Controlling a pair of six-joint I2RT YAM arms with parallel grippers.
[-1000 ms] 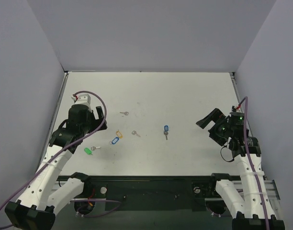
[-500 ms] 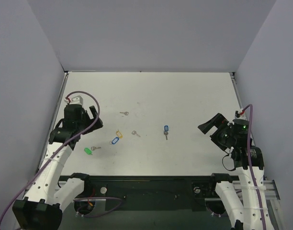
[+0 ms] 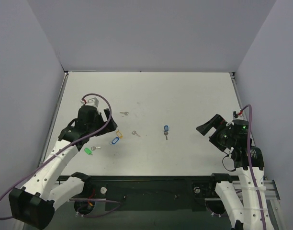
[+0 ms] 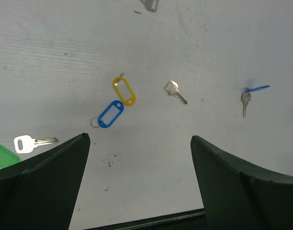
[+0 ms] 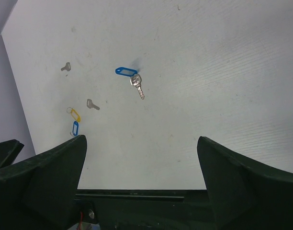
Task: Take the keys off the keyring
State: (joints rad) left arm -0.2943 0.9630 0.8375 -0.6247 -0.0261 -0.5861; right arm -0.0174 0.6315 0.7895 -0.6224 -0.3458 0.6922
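Note:
Small keys and tags lie scattered on the white table [image 3: 194,96]. A yellow tag [image 4: 124,91] and a blue tag [image 4: 110,113] lie side by side, each with a small ring and no key. Two bare silver keys [image 4: 175,92] [image 3: 124,113] lie apart. A second blue tag [image 5: 126,71] is still joined to a key [image 5: 137,85]. A green tag [image 3: 87,151] lies beside a white-headed key [image 4: 29,142]. My left gripper [image 3: 104,118] hovers open just left of the yellow and blue tags. My right gripper [image 3: 207,125] stands open at the far right, holding nothing.
Grey walls close the table in on the left, back and right. A black rail [image 3: 151,182] with the arm bases runs along the near edge. A purple cable [image 3: 101,103] loops over the left arm.
The left arm pulled back to the left, then swung right toward the yellow and blue tags. The right arm drew slightly back toward the near right. Nothing on the table moved.

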